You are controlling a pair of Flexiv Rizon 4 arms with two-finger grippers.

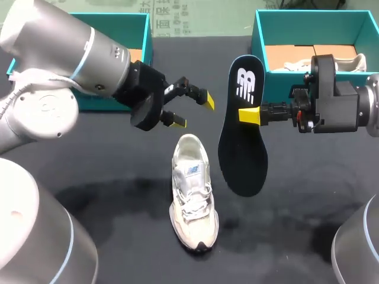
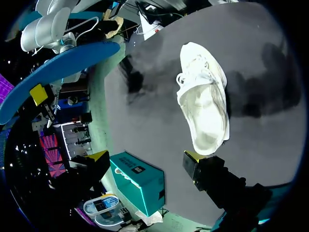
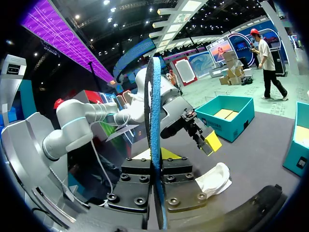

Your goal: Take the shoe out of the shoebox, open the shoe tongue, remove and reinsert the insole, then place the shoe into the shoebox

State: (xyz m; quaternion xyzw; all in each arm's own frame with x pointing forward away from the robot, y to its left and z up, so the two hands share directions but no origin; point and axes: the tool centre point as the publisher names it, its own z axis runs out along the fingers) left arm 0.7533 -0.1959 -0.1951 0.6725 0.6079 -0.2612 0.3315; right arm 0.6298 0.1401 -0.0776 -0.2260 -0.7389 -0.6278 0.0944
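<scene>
With the cream mesh sneaker (image 1: 192, 192) out on the dark worktop (image 1: 106, 177) and its black foam insole (image 1: 243, 148) clamped aloft in my right end effector (image 1: 249, 116), my left end effector (image 1: 192, 110) hanging fingers-apart nearby, reinsertion and return to the teal cardboard shoebox (image 1: 260, 35) apparently lie ahead.

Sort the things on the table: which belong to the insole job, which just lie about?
Job: white sneaker; black insole in the right gripper; one teal shoebox, which is unclear: left shoebox or right shoebox.
Lying about: second shoe inside right shoebox.
</scene>
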